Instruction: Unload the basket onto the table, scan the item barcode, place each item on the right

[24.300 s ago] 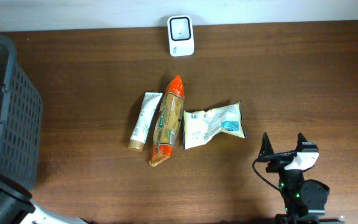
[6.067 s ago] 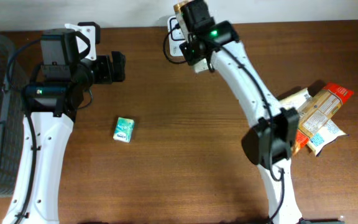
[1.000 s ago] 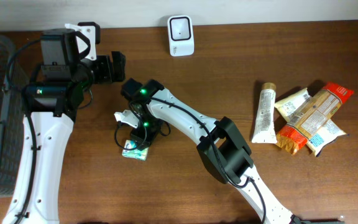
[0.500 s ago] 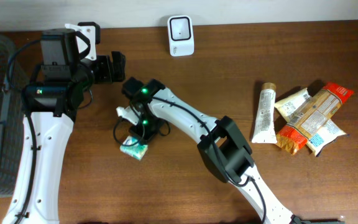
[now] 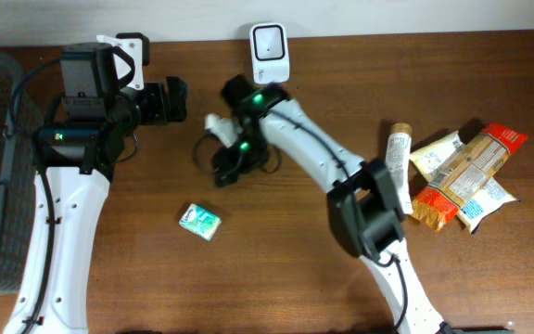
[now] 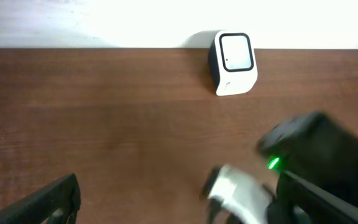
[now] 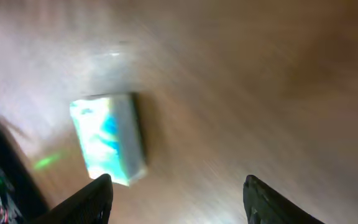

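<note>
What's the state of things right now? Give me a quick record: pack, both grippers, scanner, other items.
pack: small green-and-white pack, lying on the table, not held
right gripper: open, empty, above the table between pack and scanner
left gripper: open, empty, at the far left
scanner: white scanner at the table's far edge
other items: tube and packets piled at the right; basket at the left

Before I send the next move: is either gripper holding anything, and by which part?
Nothing is held. The right gripper is open, and the small green packet lies free on the table. The left gripper is open and empty too.
</note>
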### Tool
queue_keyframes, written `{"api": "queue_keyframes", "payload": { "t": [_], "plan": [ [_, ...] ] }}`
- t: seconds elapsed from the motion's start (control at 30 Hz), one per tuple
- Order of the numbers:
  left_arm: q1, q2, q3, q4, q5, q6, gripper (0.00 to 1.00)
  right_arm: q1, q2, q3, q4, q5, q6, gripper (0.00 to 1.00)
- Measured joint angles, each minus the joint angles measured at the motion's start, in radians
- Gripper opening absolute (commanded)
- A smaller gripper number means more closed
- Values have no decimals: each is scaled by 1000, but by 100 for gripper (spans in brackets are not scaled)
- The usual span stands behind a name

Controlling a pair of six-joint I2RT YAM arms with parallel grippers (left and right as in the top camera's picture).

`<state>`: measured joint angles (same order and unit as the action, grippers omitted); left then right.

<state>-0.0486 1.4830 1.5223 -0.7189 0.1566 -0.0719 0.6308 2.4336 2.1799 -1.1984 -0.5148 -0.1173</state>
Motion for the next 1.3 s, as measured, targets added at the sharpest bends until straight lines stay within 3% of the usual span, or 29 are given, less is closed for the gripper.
{"api": "queue_keyframes", "payload": {
  "t": [0.23, 0.3, 0.37, 0.4, 0.67, 0.83, 0.93, 1.0, 1.13, 1.2, 1.3],
  "plan": [
    [0, 0, 0, 0, 0, 0, 99, 175, 2, -64, 106, 39, -75, 47],
    [0, 0, 0, 0, 0, 0, 99, 182, 4, -116, 135, 46, -81, 33],
    [0, 0, 0, 0, 0, 0, 99, 182, 8, -155, 137, 50, -80, 9],
    [0, 0, 0, 0, 0, 0, 99, 182, 8, -155, 140, 50, -84, 4],
    [0, 0, 0, 0, 0, 0, 99, 103, -14, -105, 65, 38, 32, 4],
    [0, 0, 0, 0, 0, 0, 99, -128, -160, -79, -33, 248, 409, 4],
    [0, 0, 0, 1, 0, 0, 99, -173, -154, -224, 58, 317, 566, 4],
    [0, 0, 0, 0, 0, 0, 99, -158, -143, -332, 121, 321, 622, 18],
    [0, 0, 0, 0, 0, 0, 99, -172, -142, -340, 145, 296, 607, 25],
    [0, 0, 0, 0, 0, 0, 99, -209, -142, -340, 136, 217, 523, 26],
    [0, 0, 0, 0, 0, 0, 99, -296, -142, -340, 134, 55, 333, 35]
  ]
}}
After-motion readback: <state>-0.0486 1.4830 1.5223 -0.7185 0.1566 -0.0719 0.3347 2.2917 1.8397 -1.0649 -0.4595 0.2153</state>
